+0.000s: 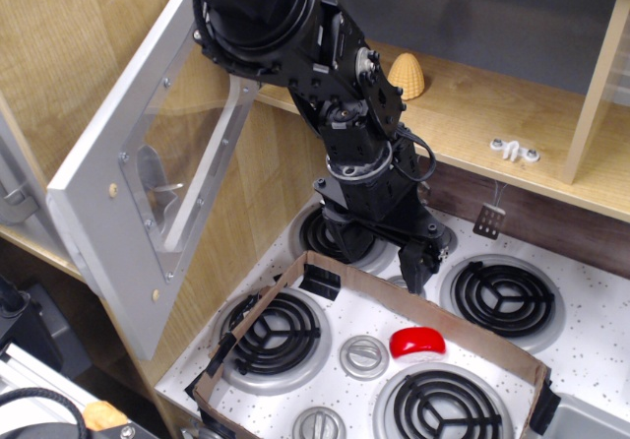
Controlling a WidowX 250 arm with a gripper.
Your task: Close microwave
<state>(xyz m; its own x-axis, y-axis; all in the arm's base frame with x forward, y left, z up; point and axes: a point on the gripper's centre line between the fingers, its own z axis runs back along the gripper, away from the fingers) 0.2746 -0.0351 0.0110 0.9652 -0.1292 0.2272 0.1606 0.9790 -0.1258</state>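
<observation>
The microwave's silver-grey door (108, 178) with its clear window (187, 154) stands swung wide open at the left, away from the light-wood body (59, 65). A grey handle (156, 178) shows through the window. My black arm reaches down from the top centre. My gripper (379, 257) points down over the back-left burner (330, 234), to the right of the door and not touching it. Its fingers (413, 267) look spread, with nothing between them.
A stovetop with several burners lies below, edged by a cardboard strip (433, 311). A red object (416, 342) and round knobs (364, 356) sit in the middle. A yellow cone (407, 75) and white bracket (514, 150) are on the wooden shelf. A small spatula (487, 220) hangs below it.
</observation>
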